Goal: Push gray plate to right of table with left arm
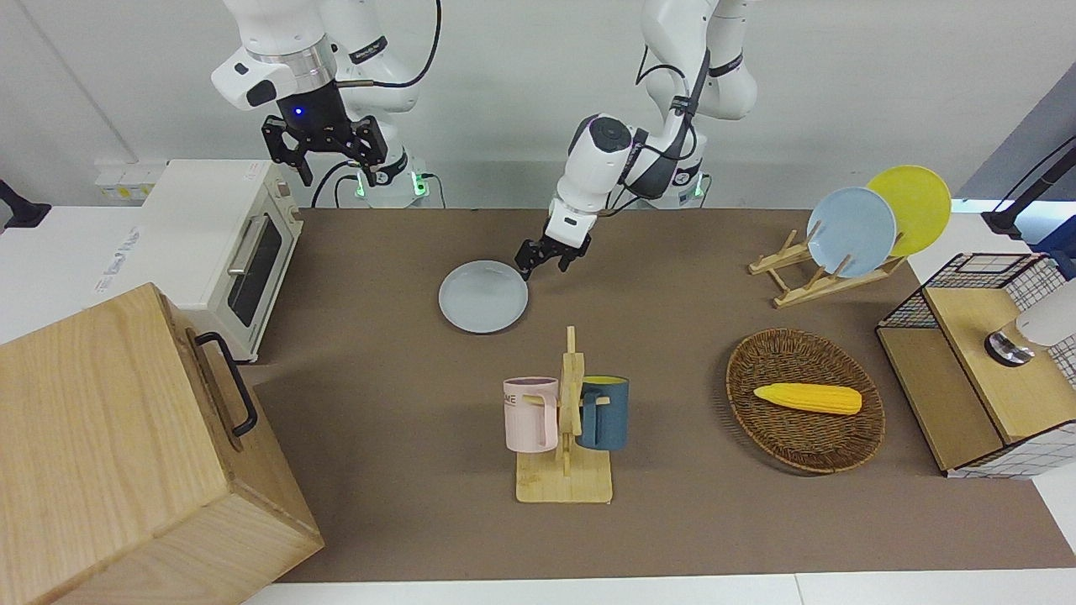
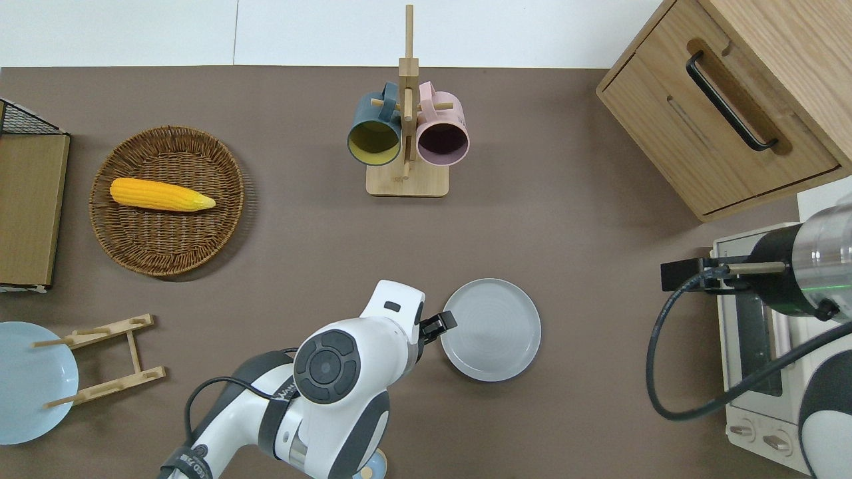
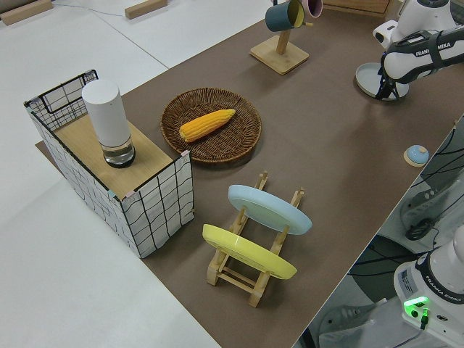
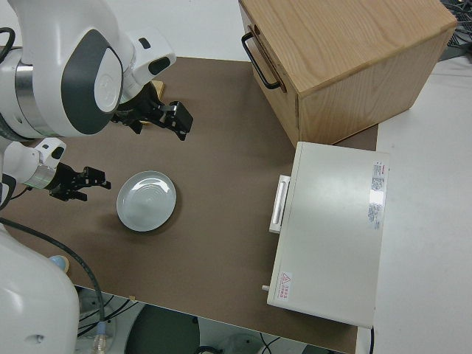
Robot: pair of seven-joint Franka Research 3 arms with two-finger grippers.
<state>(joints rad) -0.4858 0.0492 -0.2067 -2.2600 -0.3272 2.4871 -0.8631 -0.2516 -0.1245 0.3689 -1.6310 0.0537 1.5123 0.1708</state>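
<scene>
1. The left arm (image 2: 333, 379) reaches from the robots' edge of the desk (image 1: 672, 538) toward its middle, its forearm slanting down and its wrist bent so the gripper points at the desk top.
2. The left gripper (image 1: 545, 256) sits low at the rim of the gray plate (image 1: 483, 296), on the plate's side toward the left arm's end of the desk. In the overhead view its black fingers (image 2: 437, 326) lie right against that rim.
3. The fingers stand wide apart with nothing between them, a spread seen best in the front view.
4. Whether the fingertips actually touch the plate's rim, I cannot tell; they are at least just beside it.
5. The gray plate lies flat on the desk near the middle, nearer to the robots than the wooden mug rack (image 1: 567, 420) with its pink mug (image 1: 530, 413) and dark blue mug (image 1: 603, 412).
6. The white toaster oven (image 1: 223, 252) stands at the right arm's end of the desk, well apart from the plate.
7. The right arm is parked, its gripper (image 1: 324, 147) raised with the fingers spread wide and holding nothing.
</scene>
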